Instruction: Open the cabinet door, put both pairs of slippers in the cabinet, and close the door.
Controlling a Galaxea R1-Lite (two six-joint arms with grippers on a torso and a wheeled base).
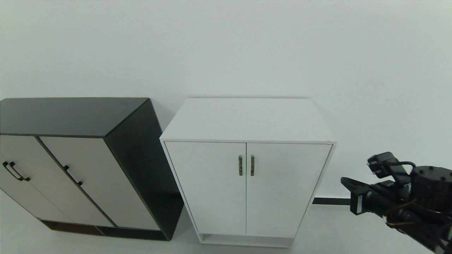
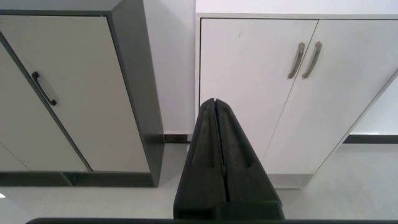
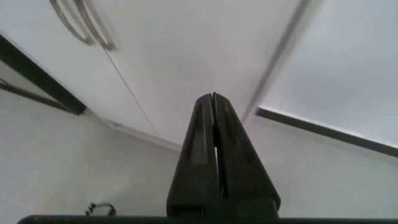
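Observation:
The white cabinet (image 1: 212, 187) stands against the wall with both doors closed, and its two metal handles (image 1: 246, 165) meet at the centre seam. My right gripper (image 1: 345, 181) is shut with nothing in it, low and to the right of the cabinet's right side. In the right wrist view the shut gripper (image 3: 213, 98) points at the cabinet's lower right corner (image 3: 186, 56), with the handles (image 3: 81, 22) farther off. My left gripper (image 2: 215, 103) is shut and empty, facing the gap between the two cabinets; the white cabinet (image 2: 249, 93) and its handles (image 2: 305, 60) lie ahead of it.
A black cabinet (image 1: 137, 169) with pale doors and dark handles stands angled just left of the white one, also in the left wrist view (image 2: 74, 93). A dark baseboard (image 1: 330, 201) runs along the wall. Pale open floor (image 1: 328, 233) lies in front.

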